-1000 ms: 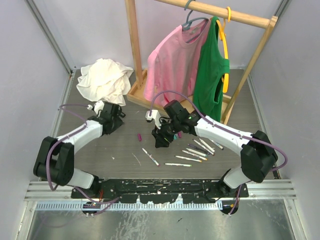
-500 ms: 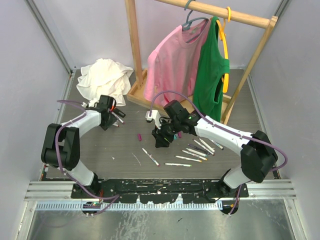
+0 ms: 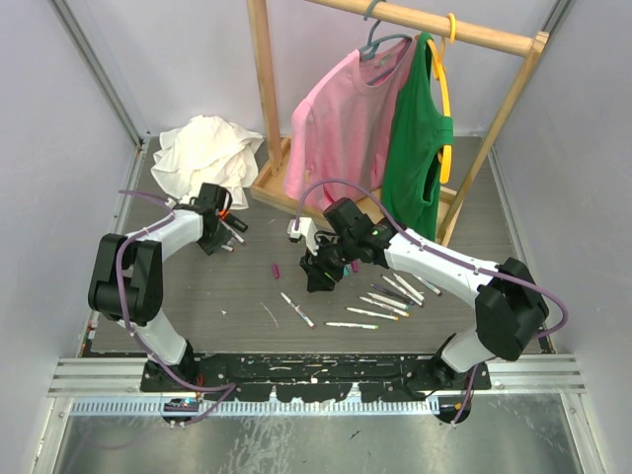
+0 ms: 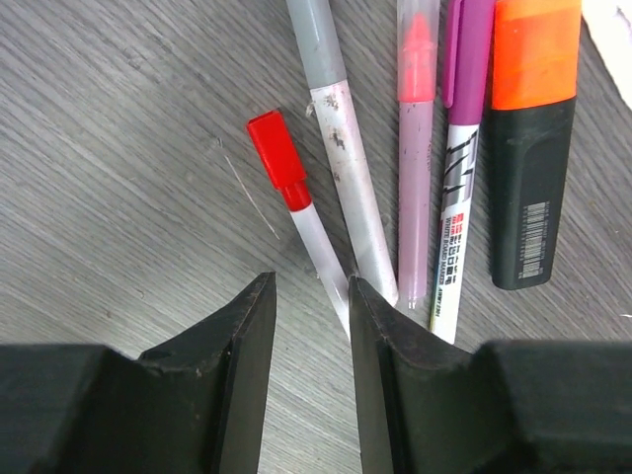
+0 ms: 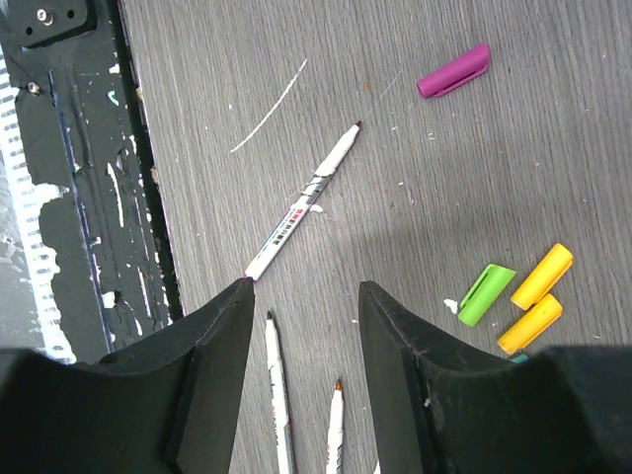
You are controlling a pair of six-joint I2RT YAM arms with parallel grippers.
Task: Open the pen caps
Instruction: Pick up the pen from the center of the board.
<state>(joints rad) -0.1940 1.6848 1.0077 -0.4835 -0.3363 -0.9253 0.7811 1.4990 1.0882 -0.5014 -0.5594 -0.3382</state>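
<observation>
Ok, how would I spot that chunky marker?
Start at the crumpled white cloth in the far left corner; a few pens lie in front of it, below the left hand. The marker is the end one: short, fat, black with an orange top, its neighbours slim.

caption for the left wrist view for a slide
Left gripper open over a red-capped pen, with other pens and a black-and-orange marker alongside

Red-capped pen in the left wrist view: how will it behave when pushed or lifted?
The red-capped pen looks slim and round, so a sideways push would probably roll it. It seems stiff, light plastic. Its smooth barrel may slip in the left pincer, and the grey pen beside it could get nudged.
</observation>
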